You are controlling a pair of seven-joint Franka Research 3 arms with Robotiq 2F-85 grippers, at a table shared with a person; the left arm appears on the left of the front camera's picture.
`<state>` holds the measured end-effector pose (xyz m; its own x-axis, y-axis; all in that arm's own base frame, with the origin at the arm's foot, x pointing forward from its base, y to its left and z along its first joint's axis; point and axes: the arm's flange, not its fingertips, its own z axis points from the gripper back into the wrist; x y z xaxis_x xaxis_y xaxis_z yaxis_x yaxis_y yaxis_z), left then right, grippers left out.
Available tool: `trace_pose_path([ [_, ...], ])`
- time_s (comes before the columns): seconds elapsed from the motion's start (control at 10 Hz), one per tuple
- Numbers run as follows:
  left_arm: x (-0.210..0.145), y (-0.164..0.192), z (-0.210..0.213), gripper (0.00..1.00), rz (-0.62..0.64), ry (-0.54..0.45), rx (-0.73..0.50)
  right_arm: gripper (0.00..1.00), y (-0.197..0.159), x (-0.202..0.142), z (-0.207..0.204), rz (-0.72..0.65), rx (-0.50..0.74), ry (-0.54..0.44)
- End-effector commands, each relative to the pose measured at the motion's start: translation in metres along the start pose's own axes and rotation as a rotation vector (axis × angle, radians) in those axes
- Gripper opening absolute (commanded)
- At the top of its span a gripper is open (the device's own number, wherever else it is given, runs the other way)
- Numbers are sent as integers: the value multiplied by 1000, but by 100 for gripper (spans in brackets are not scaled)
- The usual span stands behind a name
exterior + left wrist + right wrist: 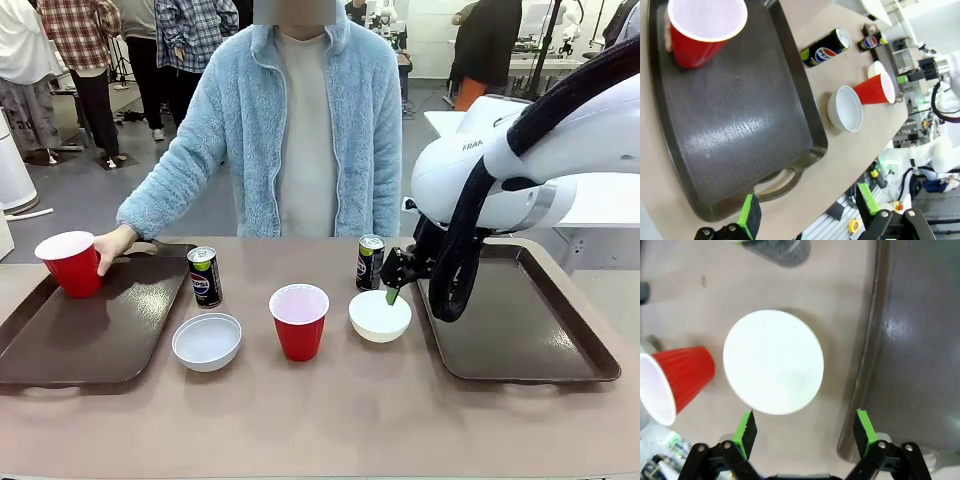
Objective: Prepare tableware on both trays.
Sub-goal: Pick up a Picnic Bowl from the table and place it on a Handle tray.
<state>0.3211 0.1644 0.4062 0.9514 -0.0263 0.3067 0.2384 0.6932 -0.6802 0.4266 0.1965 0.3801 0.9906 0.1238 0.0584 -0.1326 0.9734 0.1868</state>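
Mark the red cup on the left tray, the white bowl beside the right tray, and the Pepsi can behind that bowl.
Left red cup (72, 265): front view, red side wall.
Right white bowl (773, 361): right wrist view, middle of inside.
Right Pepsi can (370, 264): front view, dark label.

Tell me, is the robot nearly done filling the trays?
Just started. Done: one cup sits on the left tray, a person's hand by it. In hand: the open right pincer hovers over a bowl beside the bare right tray. Left: middle cup, left bowl, left can and right can on the table.
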Motion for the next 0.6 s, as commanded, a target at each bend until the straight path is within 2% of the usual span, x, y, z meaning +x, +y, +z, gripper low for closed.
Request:
trace_pose_path([
  [0.0, 0, 0, 1, 100, 3, -9, -16, 100, 18, 20, -34, 17, -132, -63],
  [0.3, 0, 0, 1, 100, 3, -9, -16, 100, 28, 24, -52, 47, -154, -79],
  [0.4, 0, 0, 1, 100, 3, -9, -16, 85, 32, 22, -53, 72, -140, -71],
  [0.5, 0, 0, 1, 100, 3, -9, -16, 80, 35, 21, -52, 60, -144, -75],
])
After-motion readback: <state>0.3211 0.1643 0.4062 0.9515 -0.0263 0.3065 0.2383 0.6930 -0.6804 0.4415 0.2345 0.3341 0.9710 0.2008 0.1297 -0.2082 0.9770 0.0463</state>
